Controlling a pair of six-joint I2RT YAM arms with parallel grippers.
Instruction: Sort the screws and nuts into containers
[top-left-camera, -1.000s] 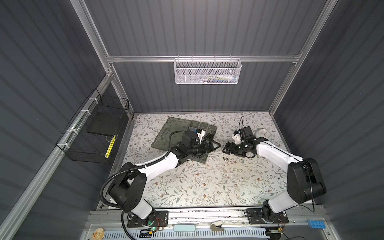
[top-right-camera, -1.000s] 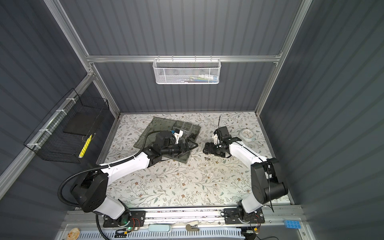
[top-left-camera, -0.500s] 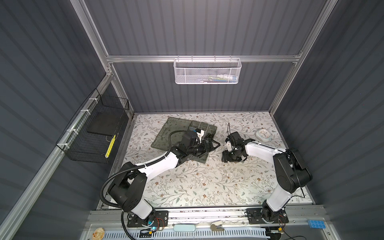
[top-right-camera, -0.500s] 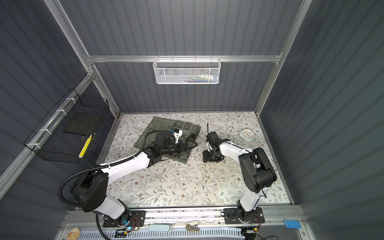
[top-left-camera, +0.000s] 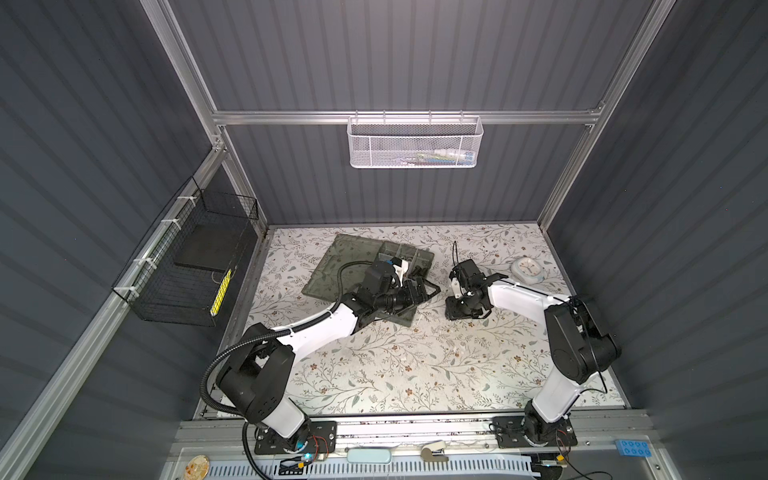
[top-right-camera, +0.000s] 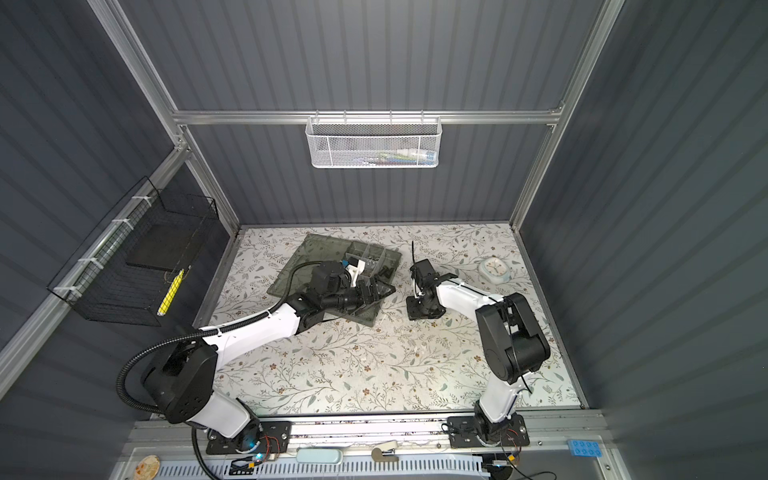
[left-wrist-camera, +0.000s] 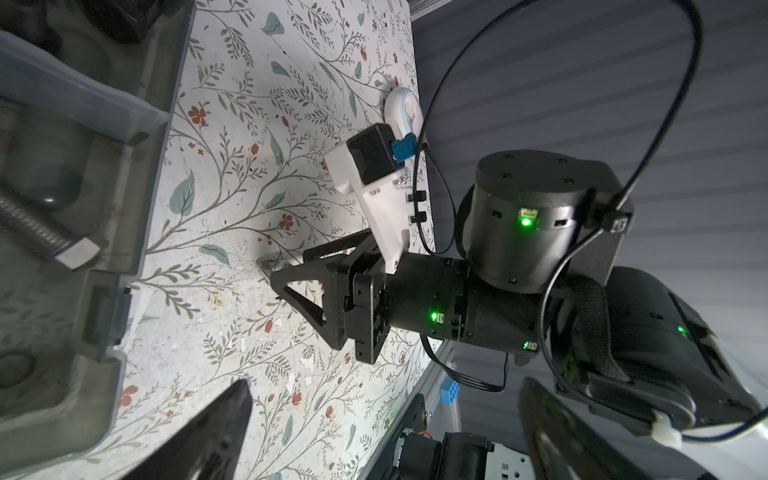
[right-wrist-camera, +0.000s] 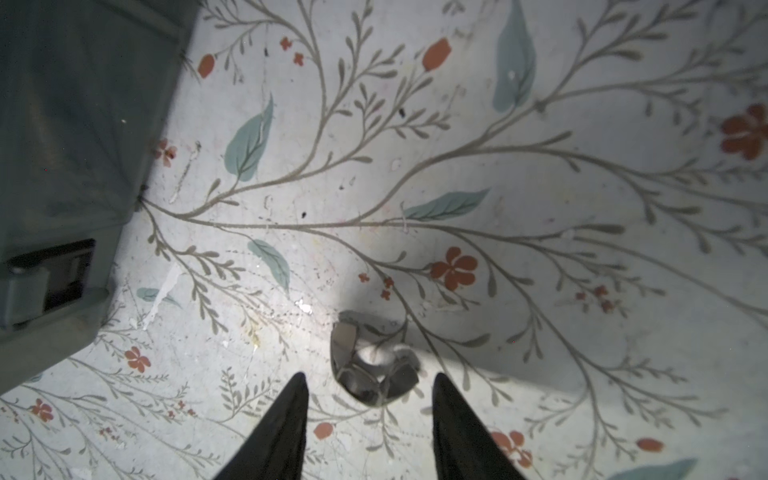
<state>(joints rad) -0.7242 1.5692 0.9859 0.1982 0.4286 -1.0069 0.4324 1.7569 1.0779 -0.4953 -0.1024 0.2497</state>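
The right pincer (right-wrist-camera: 370, 376), jaws apart astride the silver hexagonal metal nut (right-wrist-camera: 372, 368) (seemingly untouched), probably needed centring on opposite flats before clamping.

Robotics laboratory test cell. In both top views we see ribbed grey wall panels (top-left-camera: 415, 54) framed in aluminium profile (top-left-camera: 399, 117). A white mesh basket (top-left-camera: 413, 145) hangs at 12 o'clock and a black wire basket (top-left-camera: 187, 266) at 9 o'clock. The left arm (top-left-camera: 316, 328) and right arm (top-left-camera: 519, 299) are bolted to a rail (top-left-camera: 415, 428) at 6 o'clock, among exposed wiring (top-left-camera: 320, 442).
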